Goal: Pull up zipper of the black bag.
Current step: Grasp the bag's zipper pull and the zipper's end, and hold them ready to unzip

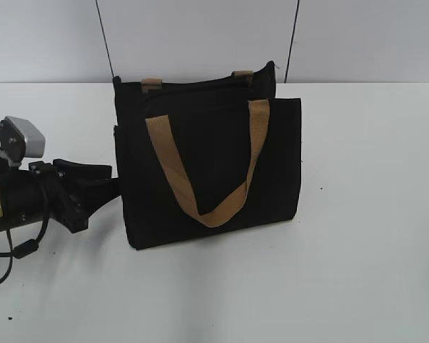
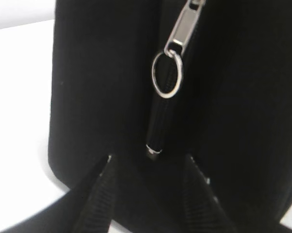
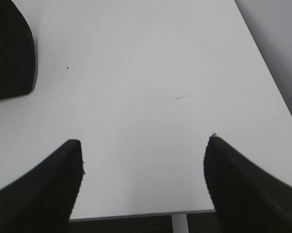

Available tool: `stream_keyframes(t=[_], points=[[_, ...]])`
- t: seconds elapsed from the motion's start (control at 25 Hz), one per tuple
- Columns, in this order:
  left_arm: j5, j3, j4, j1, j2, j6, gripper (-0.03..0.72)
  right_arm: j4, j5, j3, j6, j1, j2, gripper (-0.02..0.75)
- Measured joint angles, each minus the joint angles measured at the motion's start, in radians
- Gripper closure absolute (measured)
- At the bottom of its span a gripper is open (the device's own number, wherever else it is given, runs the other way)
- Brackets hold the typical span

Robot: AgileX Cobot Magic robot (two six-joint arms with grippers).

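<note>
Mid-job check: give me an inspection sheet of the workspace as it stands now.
Surface: white table, bare apart from the bag; a faint mark shows in the right wrist view.
Job's things: black bag upright, tan handle hanging down its front; zipper with a silver pull and ring on the bag's side panel, not gripped.
Clutter: nothing seen.
Grippers: left gripper open, fingers against the bag's side just below the zipper line; right gripper open over bare table, holding nothing.
Cables: two thin dark cables against the back wall; a black lead under the left arm.
Surroundings: plain grey wall.
</note>
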State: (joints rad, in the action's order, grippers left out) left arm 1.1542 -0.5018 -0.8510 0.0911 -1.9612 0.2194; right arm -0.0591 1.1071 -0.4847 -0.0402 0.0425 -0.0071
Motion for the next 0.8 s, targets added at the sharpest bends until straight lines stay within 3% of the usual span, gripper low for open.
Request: stream_keyframes(t=[0.24, 0.48, 0.8], points=[[0.0, -0.047, -0.02, 0.0, -0.008, 0.025, 0.282, 0.0, 0.0, 0.0, 0.0, 0.0, 0.0, 0.143], [-0.001, -0.112, -0.1, 0.0, -0.066, 0.085, 0.274, 0.0, 0.0, 0.0, 0.0, 0.0, 0.0, 0.143], [-0.016, -0.181, -0.117, 0.035, -0.086, 0.095, 0.274, 0.0, 0.0, 0.0, 0.0, 0.0, 0.0, 0.143]])
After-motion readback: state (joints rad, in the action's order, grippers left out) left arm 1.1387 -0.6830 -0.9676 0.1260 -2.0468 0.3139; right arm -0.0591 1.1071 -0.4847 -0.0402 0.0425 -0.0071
